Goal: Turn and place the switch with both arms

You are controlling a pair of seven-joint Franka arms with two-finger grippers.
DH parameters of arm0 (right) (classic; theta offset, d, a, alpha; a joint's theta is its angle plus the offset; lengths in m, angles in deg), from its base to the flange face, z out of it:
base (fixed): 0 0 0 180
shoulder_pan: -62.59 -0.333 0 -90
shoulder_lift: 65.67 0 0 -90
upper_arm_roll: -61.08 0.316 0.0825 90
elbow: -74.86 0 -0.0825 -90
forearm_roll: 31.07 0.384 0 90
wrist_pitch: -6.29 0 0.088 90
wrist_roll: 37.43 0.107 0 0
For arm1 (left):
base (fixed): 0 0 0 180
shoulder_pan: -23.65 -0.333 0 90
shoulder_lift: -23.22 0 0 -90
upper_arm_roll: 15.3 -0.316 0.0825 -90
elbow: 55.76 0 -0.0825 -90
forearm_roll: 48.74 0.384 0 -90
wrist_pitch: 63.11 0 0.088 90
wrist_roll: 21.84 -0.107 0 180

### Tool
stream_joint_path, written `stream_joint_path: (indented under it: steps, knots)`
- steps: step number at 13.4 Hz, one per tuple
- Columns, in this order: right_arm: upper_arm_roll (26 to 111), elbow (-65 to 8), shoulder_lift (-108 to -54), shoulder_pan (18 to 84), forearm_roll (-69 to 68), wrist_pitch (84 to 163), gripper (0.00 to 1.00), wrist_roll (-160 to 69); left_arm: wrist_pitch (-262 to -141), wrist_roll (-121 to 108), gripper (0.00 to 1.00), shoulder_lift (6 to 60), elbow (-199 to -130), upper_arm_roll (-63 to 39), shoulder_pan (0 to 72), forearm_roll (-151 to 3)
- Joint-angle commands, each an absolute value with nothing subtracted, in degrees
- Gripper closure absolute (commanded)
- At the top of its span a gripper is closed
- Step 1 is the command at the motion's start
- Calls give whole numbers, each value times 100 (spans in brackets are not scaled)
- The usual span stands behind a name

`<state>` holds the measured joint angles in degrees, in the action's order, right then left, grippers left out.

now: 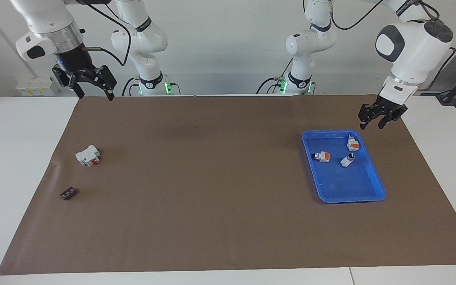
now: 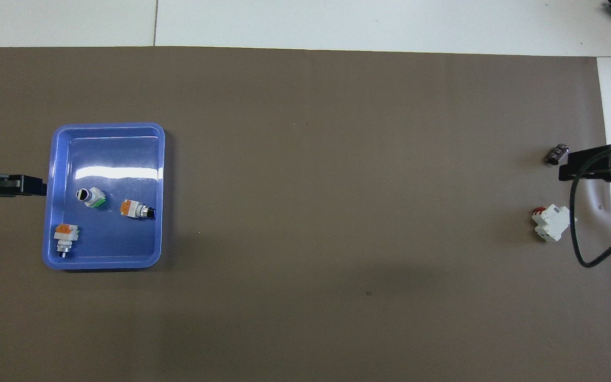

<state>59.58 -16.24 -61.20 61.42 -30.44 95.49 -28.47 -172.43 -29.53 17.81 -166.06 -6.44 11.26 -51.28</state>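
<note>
table (image 1: 22, 166): white, covered by a brown mat (image 1: 212, 178)
blue tray (image 1: 364, 196): on the mat, toward the left arm's end
white block with red parts (image 1: 87, 155): on the mat, toward the right arm's end
small dark part (image 1: 68, 193): on the mat, farther from the robots than the block

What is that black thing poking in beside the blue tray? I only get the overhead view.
Observer: That is the left gripper. In the facing view it hangs in the air over the mat, by a corner of the blue tray, touching nothing.
Operator: Is it carrying anything?
Observer: No. Its fingers stand apart with nothing between them; the nearest orange-and-white switch lies loose in the tray.
Operator: And the black bar near the white block?
Observer: That is the right gripper, raised high over the mat's edge, its fingers open and empty, well above the white block.
</note>
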Motion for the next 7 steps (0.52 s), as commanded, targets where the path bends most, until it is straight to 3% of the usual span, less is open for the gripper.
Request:
stream_joint_path:
  steps: [1,7]
  knots:
    - [5950,-1479,-6206,6092,-3361,9392,0,-3154,-16369,-2415,31,2338,-15406,-669,1633,-5041]
    - [5941,-1557,-6197,6066,-3203,9269,0,-3111,-14382,-1824,21,2945,-13603,-678,2488,-5050]
